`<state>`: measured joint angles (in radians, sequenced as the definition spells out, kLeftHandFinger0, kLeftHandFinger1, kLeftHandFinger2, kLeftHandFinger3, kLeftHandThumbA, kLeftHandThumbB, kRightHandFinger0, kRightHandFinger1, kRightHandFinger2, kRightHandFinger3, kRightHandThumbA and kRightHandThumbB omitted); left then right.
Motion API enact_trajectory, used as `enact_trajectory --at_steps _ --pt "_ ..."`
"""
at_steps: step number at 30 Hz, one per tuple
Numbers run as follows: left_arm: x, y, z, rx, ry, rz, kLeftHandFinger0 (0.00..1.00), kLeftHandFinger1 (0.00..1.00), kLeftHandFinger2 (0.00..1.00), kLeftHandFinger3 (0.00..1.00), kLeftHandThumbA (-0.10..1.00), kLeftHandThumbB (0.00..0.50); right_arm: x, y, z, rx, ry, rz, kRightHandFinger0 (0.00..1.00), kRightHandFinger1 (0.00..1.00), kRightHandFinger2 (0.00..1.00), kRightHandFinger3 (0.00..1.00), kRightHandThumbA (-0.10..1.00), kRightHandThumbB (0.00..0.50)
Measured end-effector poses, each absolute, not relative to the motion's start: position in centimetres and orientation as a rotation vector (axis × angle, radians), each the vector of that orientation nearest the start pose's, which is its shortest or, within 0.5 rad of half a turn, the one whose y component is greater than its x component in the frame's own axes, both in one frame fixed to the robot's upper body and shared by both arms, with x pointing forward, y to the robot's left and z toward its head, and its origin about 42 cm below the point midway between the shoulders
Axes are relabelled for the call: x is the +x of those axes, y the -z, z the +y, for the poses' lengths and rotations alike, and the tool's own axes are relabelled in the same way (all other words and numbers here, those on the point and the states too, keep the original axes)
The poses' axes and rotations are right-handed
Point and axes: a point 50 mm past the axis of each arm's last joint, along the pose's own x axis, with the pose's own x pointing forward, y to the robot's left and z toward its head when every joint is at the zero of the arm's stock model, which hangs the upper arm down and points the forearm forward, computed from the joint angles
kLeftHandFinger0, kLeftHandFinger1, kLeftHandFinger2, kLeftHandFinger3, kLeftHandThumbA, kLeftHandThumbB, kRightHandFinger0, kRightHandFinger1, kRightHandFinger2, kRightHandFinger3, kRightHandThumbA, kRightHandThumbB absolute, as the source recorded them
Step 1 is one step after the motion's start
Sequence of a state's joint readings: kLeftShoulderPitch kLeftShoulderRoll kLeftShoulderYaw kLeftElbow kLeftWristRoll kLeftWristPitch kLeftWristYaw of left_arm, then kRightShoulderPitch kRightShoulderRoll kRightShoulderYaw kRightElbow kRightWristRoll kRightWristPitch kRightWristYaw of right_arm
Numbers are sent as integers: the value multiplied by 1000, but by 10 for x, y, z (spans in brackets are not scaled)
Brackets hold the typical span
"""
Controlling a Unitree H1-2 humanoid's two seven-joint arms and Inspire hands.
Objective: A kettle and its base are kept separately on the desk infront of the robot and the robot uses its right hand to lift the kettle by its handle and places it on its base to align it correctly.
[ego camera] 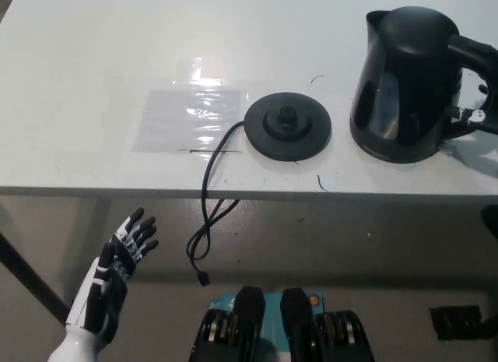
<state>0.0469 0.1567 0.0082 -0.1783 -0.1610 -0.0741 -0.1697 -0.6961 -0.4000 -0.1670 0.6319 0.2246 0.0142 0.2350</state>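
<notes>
The black kettle (405, 82) stands upright at the right of the white desk (93, 58), its handle (473, 47) turned toward the right edge of the picture. Its round black base (288, 127) lies flat about a hand's width to the kettle's left, with a cord (208, 183) running off the desk's front edge. A small part of my black right hand (475, 117) shows at the right edge, inside the handle's loop; most of it is out of frame. My white left hand (117, 272) rests open below the desk edge at the lower left.
A clear plastic sheet (191, 117) lies flat on the desk left of the base. The cord's plug end (204, 278) dangles in front of the desk. The desk's front edge (249, 192) runs across the middle of the picture.
</notes>
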Motion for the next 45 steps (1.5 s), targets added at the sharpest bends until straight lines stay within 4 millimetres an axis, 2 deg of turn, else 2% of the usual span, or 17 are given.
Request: enact_trajectory --at_steps 3,5,8,9,11,12,13,14,15,16,17,18,19,29,34,41,45 --pt "267 -141 252 14 177 -207 1000 1000 1000 1000 1000 9 488 -236 -362 -51 -38 -119 1000 1000 1000 1000 1000 413" --pt "267 -142 252 13 178 -208 1000 1000 1000 1000 1000 17 488 -237 -363 -48 -35 -125 1000 1000 1000 1000 999 394" --pt "267 -142 252 13 178 -209 1000 1000 1000 1000 1000 23 488 -240 -364 -42 -28 -138 1000 1000 1000 1000 855 372" --pt "267 -142 252 13 178 -209 1000 1000 1000 1000 1000 24 488 -241 -364 -41 -24 -142 931 891 896 982 777 359" --pt "267 -142 252 13 178 -209 1000 1000 1000 1000 1000 33 488 -245 -364 -20 1 -156 64 99 242 329 449 278" --pt "267 -142 252 12 178 -209 1000 1000 1000 1000 1000 32 489 -246 -364 -7 20 -165 13 48 206 232 331 265" --pt "267 -142 252 12 178 -209 1000 1000 1000 1000 1000 32 489 -247 -364 -3 29 -167 1 56 267 170 146 231" --pt "267 -142 251 12 178 -210 1000 1000 1000 1000 1000 32 491 -249 -362 0 57 -175 0 80 324 174 83 225" --pt "268 -142 251 12 179 -211 1000 1000 1000 1000 1000 54 492 -250 -360 0 74 -178 0 147 472 243 -74 221" --pt "268 -142 251 12 179 -212 1000 1000 1000 1000 1000 56 493 -251 -358 3 95 -182 0 178 537 293 -75 215" --pt "268 -143 251 11 179 -212 1000 1000 1000 1000 1000 64 494 -252 -357 4 109 -184 0 239 645 419 -96 214" --pt "268 -143 251 11 179 -213 1000 1000 1000 1000 1000 71 495 -253 -356 5 118 -185 0 254 667 458 -92 210" --pt "268 -143 251 10 179 -213 1000 1000 1000 1000 1000 85 495 -252 -356 4 132 -184 0 273 678 500 -84 211" --pt "270 -144 251 6 180 -219 1000 1000 1000 1000 1000 109 495 -251 -358 10 198 -178 0 306 654 522 -100 201" --pt "272 -145 251 7 182 -222 1000 1000 1000 1000 1000 98 495 -251 -359 17 210 -179 0 300 690 636 -100 175" --pt "272 -145 252 8 182 -222 1000 1000 1000 1000 1000 86 494 -249 -359 66 236 -194 0 281 699 657 -100 154" --pt "272 -145 252 8 182 -221 1000 1000 1000 1000 1000 80 492 -251 -351 144 252 -222 0 212 634 571 -100 157"
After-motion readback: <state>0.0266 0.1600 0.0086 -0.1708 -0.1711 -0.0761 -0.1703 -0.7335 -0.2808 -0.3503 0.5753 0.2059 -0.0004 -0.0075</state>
